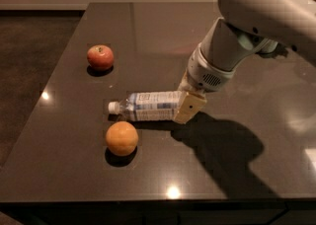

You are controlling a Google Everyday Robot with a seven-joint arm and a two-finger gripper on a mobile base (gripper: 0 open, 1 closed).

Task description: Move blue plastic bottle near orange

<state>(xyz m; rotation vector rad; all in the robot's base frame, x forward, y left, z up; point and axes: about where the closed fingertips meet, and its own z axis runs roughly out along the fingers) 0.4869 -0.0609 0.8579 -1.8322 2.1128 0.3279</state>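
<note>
Just behind the orange on the dark table, the blue plastic bottle is lying sideways, being let go at its base by the opening gripper.

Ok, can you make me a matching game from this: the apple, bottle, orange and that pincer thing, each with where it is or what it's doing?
Things:
1. apple
2. bottle
3. orange
4. pincer

Descriptions:
A. sideways, cap end close to the orange
B. nearest the front edge of the table
C. opening at the bottle's base end
D. red, farthest back, away from the rest

Pairs: 1-D, 2-A, 3-B, 4-C
</note>
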